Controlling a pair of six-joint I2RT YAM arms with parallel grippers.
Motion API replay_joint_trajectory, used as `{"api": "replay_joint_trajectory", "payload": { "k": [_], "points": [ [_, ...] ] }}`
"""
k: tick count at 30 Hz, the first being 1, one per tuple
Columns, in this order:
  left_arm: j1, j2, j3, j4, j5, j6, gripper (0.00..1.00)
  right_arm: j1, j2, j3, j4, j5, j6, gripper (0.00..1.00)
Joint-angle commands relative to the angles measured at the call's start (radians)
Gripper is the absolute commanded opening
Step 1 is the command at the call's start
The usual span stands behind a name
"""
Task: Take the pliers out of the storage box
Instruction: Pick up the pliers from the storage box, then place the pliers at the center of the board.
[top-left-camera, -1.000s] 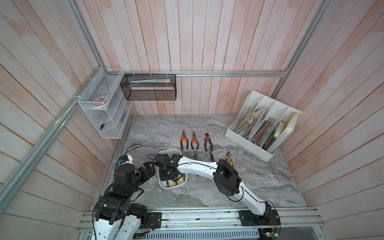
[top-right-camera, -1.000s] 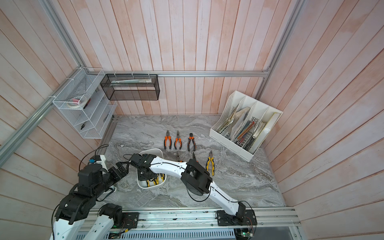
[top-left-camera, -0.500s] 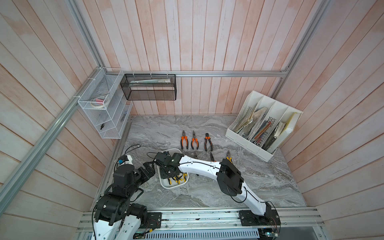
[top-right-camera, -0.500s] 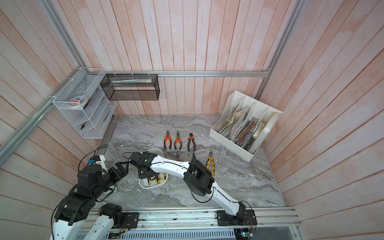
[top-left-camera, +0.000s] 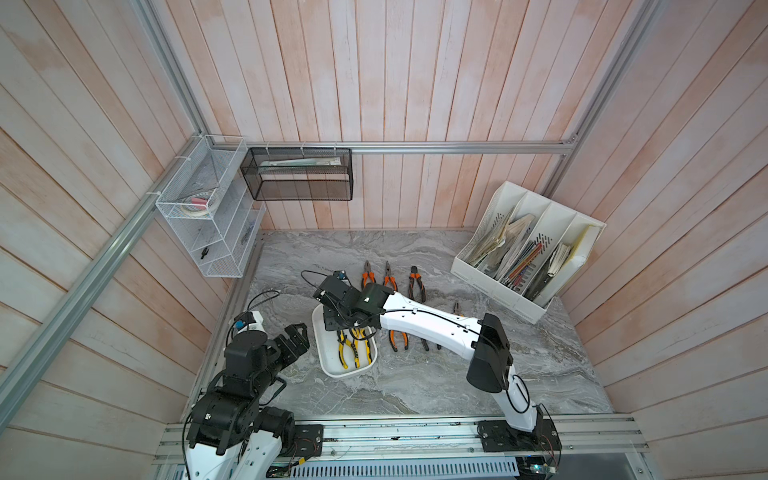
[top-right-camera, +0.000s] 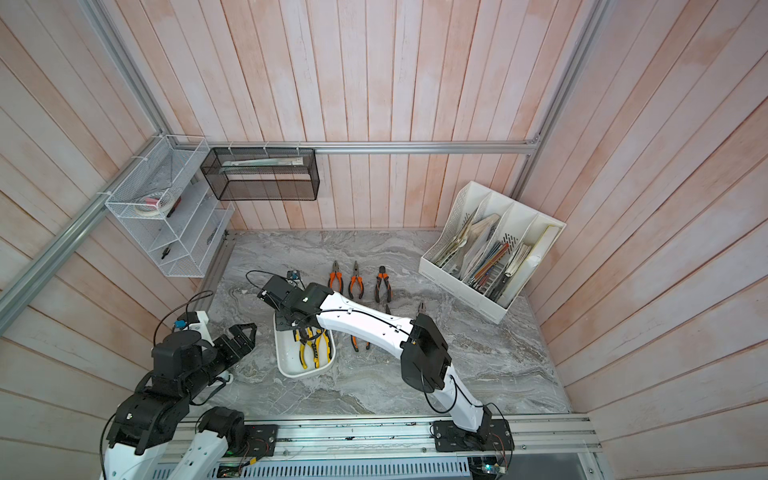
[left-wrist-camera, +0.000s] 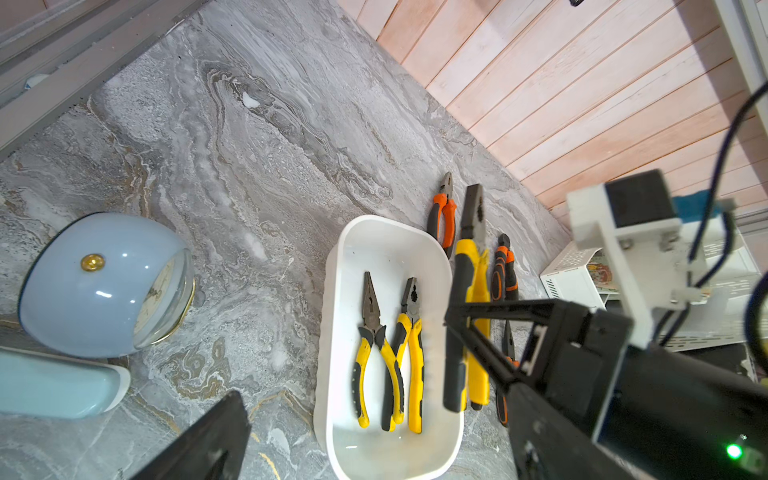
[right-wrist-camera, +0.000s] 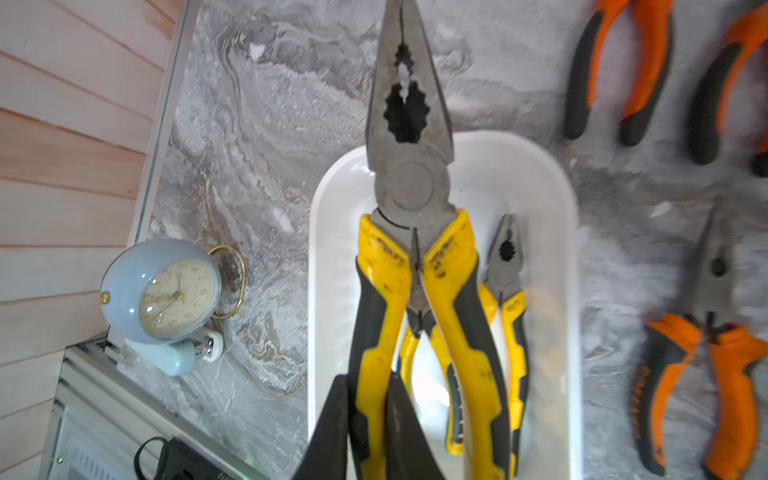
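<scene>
We have just lifted one pliers (right-wrist-camera: 409, 183) over the box (right-wrist-camera: 557, 174), our right gripper (right-wrist-camera: 368, 415) pinching its handle; two more wait inside.

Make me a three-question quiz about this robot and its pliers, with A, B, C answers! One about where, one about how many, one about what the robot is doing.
1. Where do the three orange pliers in a row lie?
A. on the marble table
B. in the black mesh basket
C. in the file organizer

2. How many small yellow pliers lie in the storage box?
A. none
B. two
C. five

3. What is the right end effector doing?
A. open, empty
B. shut on orange pliers
C. shut on the big yellow pliers

Answers:
1 A: both top views show them on the marble beyond the box.
2 B: the left wrist view shows two side by side.
3 C: the right wrist view shows its fingers clamping one handle.
</scene>
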Motion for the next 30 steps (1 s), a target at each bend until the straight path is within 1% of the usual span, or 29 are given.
{"api": "replay_joint_trajectory", "payload": {
  "k": [1, 10, 13, 15, 19, 21, 24, 30],
  "points": [
    [0.005, -0.004, -0.01, 0.008, -0.006, 0.007, 1.0, -0.113, -0.085, -0.013, -0.048, 0.108, -0.062, 0.0],
    [0.006, 0.005, -0.011, 0.009, -0.001, 0.009, 1.0, -0.405, -0.245, -0.281, 0.108, 0.076, -0.197, 0.0],
    [0.006, 0.016, -0.011, 0.01, 0.002, 0.012, 1.0, -0.508, -0.274, -0.374, 0.194, 0.016, -0.24, 0.0],
    [0.006, 0.023, -0.01, 0.01, 0.005, 0.014, 1.0, -0.574, -0.281, -0.427, 0.254, -0.053, -0.27, 0.0],
    [0.006, 0.029, -0.012, 0.009, 0.01, 0.012, 1.0, -0.683, -0.264, -0.506, 0.351, -0.145, -0.291, 0.0],
    [0.006, 0.029, -0.013, 0.008, 0.01, 0.012, 1.0, -0.723, -0.25, -0.531, 0.391, -0.191, -0.296, 0.0],
    [0.006, 0.033, -0.013, 0.011, 0.01, 0.012, 1.0, -0.756, -0.223, -0.563, 0.446, -0.226, -0.313, 0.0],
    [0.006, 0.048, -0.011, 0.01, 0.012, 0.017, 1.0, -0.784, -0.132, -0.548, 0.463, -0.246, -0.33, 0.0]
  ]
}}
